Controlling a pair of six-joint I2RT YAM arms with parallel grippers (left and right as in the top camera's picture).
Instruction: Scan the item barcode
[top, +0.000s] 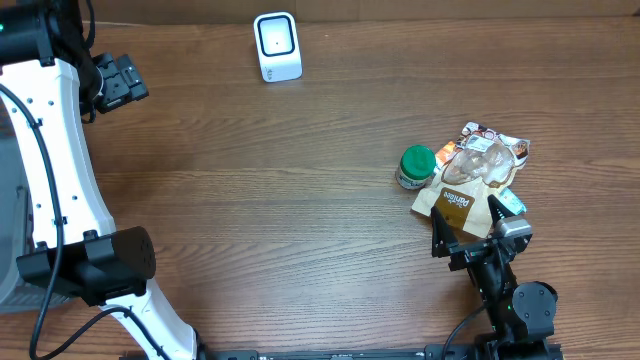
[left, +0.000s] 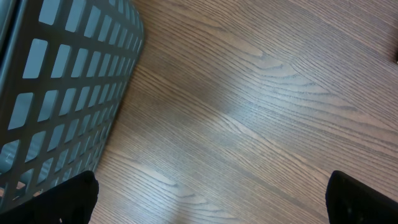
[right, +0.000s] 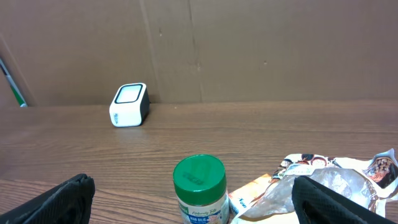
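Nearest the overhead lens rises the left arm, its left fingers (top: 125, 85) spread wide, far from the goods; the right fingers (top: 441, 236), equally wide, hang over the near end of one brown pouch (top: 452, 203), so the right arm is much the nearer; one green-lidded jar (top: 416, 166) stands upright touching that pouch; the pouch has a clear window; one white scanner (top: 277, 46) sits well apart at the tabletop's (top: 300, 200) far edge.

Left wrist: bare wood and one grey basket (left: 62, 93).

Right wrist: jar just ahead, pouch to its right, scanner beyond on the left.
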